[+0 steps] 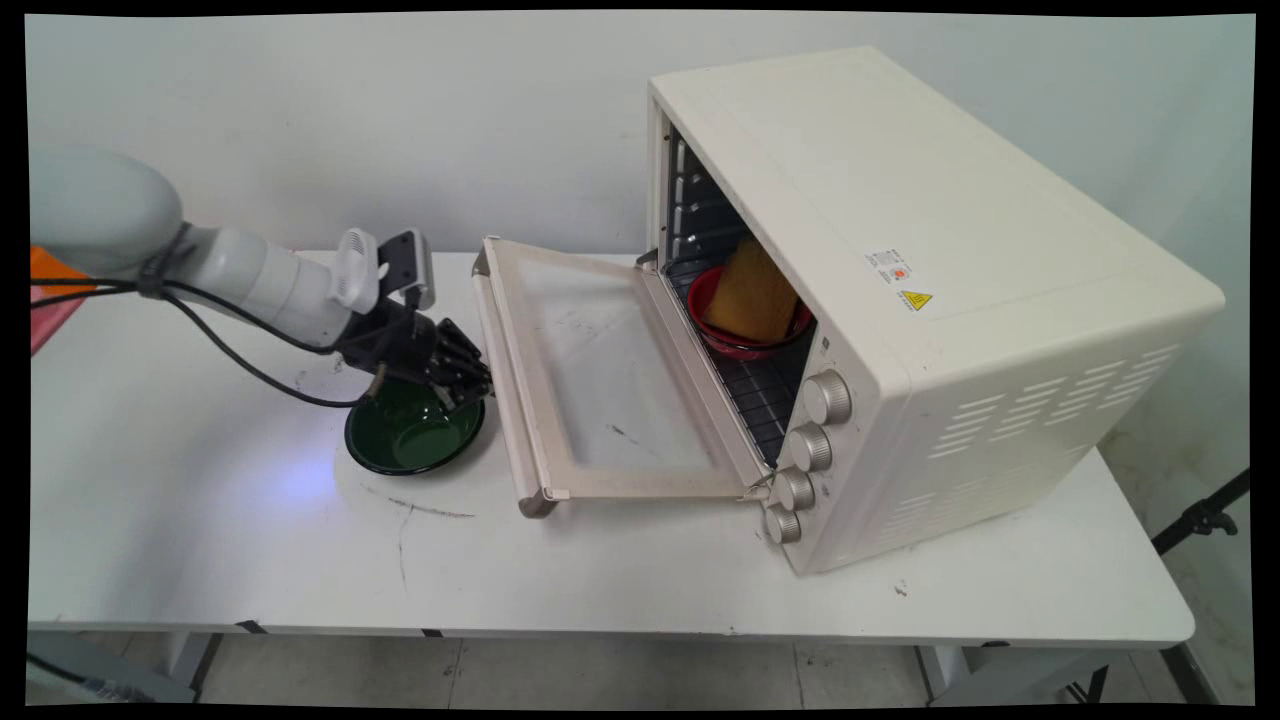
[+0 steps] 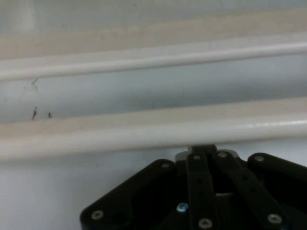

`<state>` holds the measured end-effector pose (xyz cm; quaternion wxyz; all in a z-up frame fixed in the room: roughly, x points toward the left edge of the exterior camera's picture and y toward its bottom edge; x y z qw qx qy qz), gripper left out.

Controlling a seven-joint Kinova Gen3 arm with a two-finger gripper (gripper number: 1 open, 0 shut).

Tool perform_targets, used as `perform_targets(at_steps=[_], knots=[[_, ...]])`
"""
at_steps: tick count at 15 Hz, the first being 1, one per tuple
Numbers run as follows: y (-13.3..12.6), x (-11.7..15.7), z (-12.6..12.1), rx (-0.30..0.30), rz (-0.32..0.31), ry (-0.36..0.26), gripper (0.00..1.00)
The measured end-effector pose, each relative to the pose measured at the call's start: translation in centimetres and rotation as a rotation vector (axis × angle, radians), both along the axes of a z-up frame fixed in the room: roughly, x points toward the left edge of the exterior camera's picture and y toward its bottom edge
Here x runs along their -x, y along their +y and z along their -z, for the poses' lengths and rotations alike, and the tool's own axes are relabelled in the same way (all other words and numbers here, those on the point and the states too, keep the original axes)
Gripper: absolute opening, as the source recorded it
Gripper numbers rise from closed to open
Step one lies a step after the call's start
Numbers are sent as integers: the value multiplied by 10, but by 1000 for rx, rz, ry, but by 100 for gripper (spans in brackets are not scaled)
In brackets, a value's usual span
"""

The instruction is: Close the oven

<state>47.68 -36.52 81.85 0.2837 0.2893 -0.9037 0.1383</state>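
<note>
On the white table (image 1: 200, 540), left of centre, the black gripper (image 1: 468, 385) hangs low over a dark green bowl (image 1: 412, 440), its tip above the bowl's right rim and just beside the handle bar (image 2: 144, 136) of the oven door (image 1: 600, 370). In the hand view the two fingers (image 2: 199, 191) stand pressed together at the middle of the linkage, so the hand is closed, and nothing can be seen between them. Whether the tip touches the bowl or the handle cannot be told.

To the right stands a cream toaster oven (image 1: 900, 300) with its door folded down flat toward the left, the glass pane smudged. Inside, on the wire rack (image 1: 755, 395), sits a red bowl (image 1: 720, 335) with a yellow-brown slab (image 1: 752, 292) leaning upright in it (bread or a sponge, it is hard to say). Four knobs (image 1: 826, 397) run in a column down the near front corner. On the oven's top are a small printed sticker (image 1: 890, 266), too small to read, and a yellow triangular warning label (image 1: 916, 299).

At the far left edge lies something orange and pink (image 1: 50, 295), mostly cut off. Black cables (image 1: 230, 350) hang from the arm.
</note>
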Motion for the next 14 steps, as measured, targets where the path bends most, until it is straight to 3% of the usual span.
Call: perform_targets(at_steps=[7, 14], knots=[[-12, 16, 7, 12, -38, 37, 0], [-26, 36, -19, 44, -53, 108, 0]])
